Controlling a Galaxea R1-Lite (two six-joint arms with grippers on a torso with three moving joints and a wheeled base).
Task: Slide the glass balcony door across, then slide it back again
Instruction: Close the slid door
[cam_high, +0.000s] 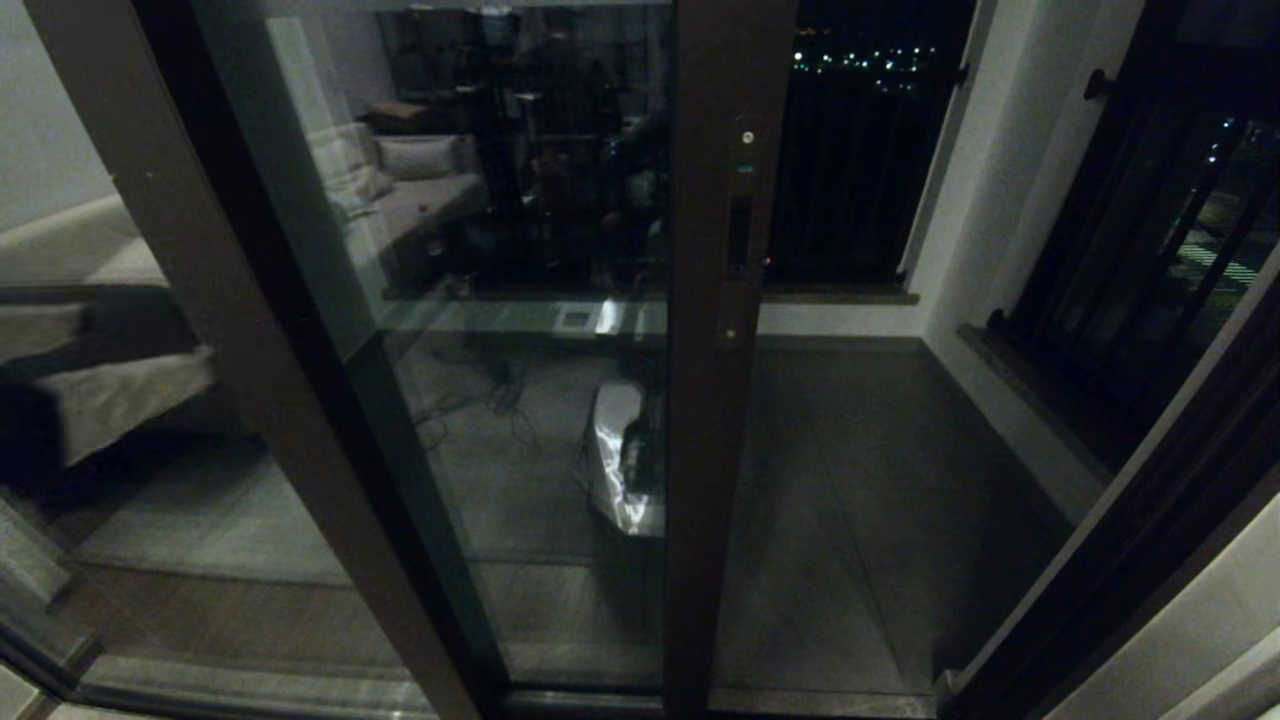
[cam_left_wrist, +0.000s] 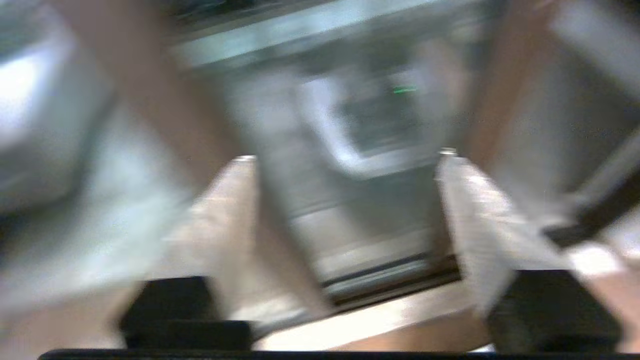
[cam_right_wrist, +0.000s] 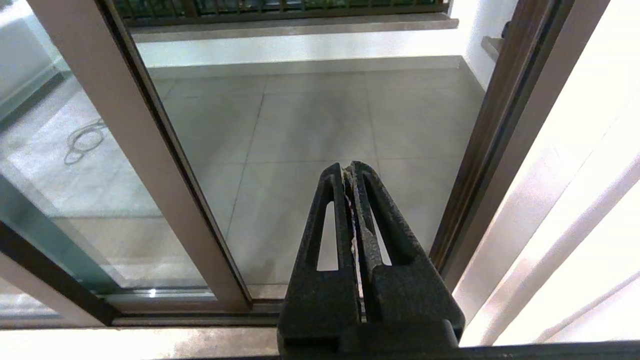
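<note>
The glass balcony door (cam_high: 560, 330) stands partly slid to the left, its dark brown stile (cam_high: 715, 400) upright mid-view. The narrow black slot handle (cam_high: 739, 236) sits on that stile, with small screws above and below it. In the right wrist view the same stile (cam_right_wrist: 135, 165) slants past on one side. My right gripper (cam_right_wrist: 348, 167) is shut on nothing, hanging in front of the gap between stile and jamb. My left gripper (cam_left_wrist: 346, 155) is open, with nothing between its pale fingers (cam_left_wrist: 465, 210), in front of the door. Neither gripper touches the door.
Right of the stile is an open gap onto the tiled balcony floor (cam_high: 850, 470), bounded by the dark door jamb (cam_high: 1130, 540). Black railing bars (cam_high: 860, 170) close the balcony's far side. A fixed brown-framed panel (cam_high: 190, 260) stands at the left.
</note>
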